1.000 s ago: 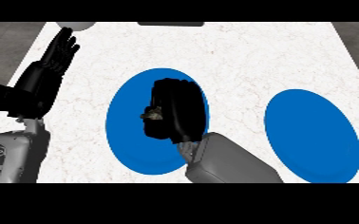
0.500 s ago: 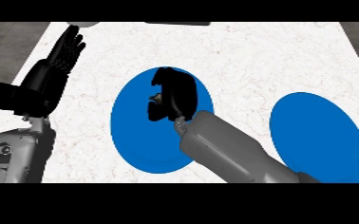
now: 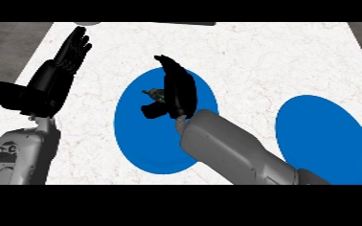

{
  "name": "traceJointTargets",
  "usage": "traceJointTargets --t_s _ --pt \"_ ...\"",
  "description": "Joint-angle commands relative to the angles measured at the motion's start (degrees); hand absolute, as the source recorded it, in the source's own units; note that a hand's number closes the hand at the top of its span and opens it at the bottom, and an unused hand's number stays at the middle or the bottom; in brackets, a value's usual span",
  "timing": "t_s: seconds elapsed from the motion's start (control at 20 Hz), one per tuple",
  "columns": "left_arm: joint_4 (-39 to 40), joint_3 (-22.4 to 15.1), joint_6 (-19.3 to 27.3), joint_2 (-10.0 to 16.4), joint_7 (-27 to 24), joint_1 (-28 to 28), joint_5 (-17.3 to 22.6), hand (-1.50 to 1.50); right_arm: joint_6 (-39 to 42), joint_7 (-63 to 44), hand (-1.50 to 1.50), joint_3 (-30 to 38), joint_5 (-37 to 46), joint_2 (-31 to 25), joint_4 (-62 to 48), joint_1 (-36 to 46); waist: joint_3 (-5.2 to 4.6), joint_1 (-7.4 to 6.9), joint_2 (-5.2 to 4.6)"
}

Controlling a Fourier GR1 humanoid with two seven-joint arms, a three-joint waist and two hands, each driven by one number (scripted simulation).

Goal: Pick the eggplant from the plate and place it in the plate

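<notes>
– Two round blue plates: small dark eggplant [image 3: 151, 94] on the left plate [image 3: 141, 146], right plate [image 3: 318, 139] well apart. Black right hand [image 3: 176, 88] beside the eggplant, fingers straight, thumb spread.
– Closing off-centre could knock it sideways.

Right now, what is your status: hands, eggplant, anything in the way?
Left hand open, resting at left. Right hand open over left blue plate, eggplant beside its palm, just released. Right blue plate apart; no obstacle seen between plates.
</notes>
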State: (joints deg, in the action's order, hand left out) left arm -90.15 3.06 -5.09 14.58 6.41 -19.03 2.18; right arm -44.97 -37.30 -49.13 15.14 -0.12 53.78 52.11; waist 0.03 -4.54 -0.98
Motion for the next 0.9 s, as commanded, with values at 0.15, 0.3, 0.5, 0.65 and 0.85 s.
traceJointTargets --t_s 0.15,0.3,0.5,0.65,0.85 --pt "1.55 0.32 1.46 -0.78 0.80 -1.55 -0.85 0.00 -12.42 7.59 -1.50 3.05 -9.15 0.11 3.37 1.00 0.04 1.04 0.12" --pt "-0.58 -0.49 2.10 -1.32 3.64 -2.10 -1.13 0.00 -14.28 12.67 -1.50 4.40 -12.30 0.11 3.83 -2.04 0.04 2.29 0.50" --pt "-4.45 2.02 0.61 0.65 0.91 5.21 -0.05 0.00 -13.23 15.95 -1.50 10.29 -12.48 0.11 8.16 -6.23 0.00 3.75 1.06" --pt "-3.27 2.13 1.26 0.33 1.58 3.35 -0.78 0.00 -9.59 26.00 -1.50 14.25 -15.22 -3.09 10.68 -14.33 0.02 4.22 0.85" --pt "-3.37 4.64 -0.35 1.63 0.00 5.10 0.96 0.00 -4.29 25.15 -1.50 14.65 -16.42 -11.78 26.28 -23.51 -0.01 5.02 1.18"
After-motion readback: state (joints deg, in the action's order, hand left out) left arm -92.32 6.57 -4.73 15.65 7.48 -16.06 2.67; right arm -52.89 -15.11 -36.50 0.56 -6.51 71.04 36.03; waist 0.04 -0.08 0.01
